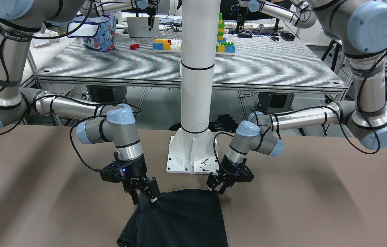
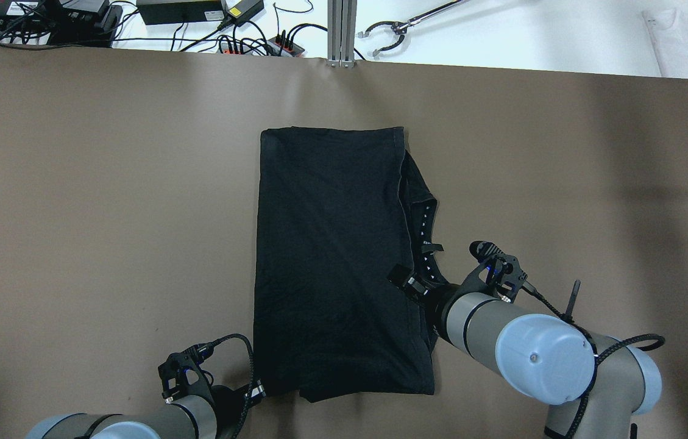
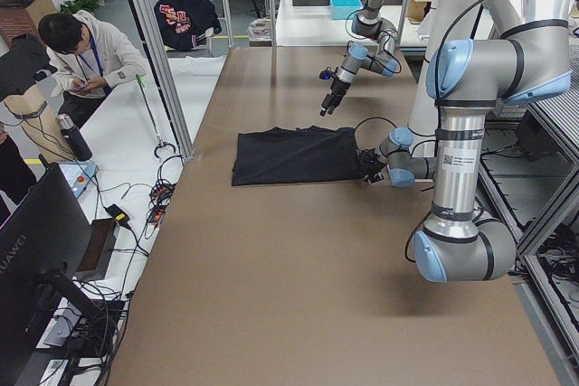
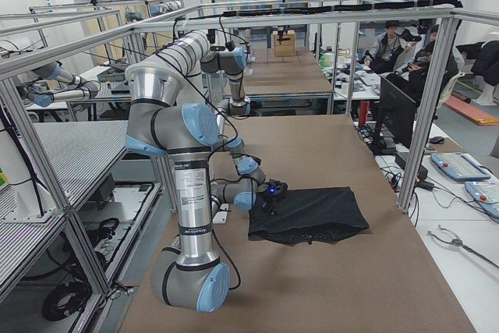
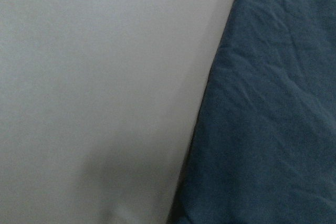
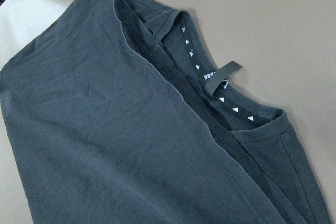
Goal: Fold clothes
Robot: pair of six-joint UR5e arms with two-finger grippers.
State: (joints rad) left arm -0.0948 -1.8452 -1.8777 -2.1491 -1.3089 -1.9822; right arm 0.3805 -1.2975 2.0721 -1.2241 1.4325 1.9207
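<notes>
Noted right end effector (image 1: 143, 195) with fingers spread, well above the clothes (image 2: 331, 256) at the edge by the collar (image 6: 210, 72). Noted left end effector (image 1: 218, 187) widely parted at the robot-side corner opposite. Found clothes lying flat, folded over, mid-surface (image 2: 106, 213).

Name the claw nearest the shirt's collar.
The right claw, above the collar of the black shirt; the left claw sits at the plain opposite corner.
</notes>
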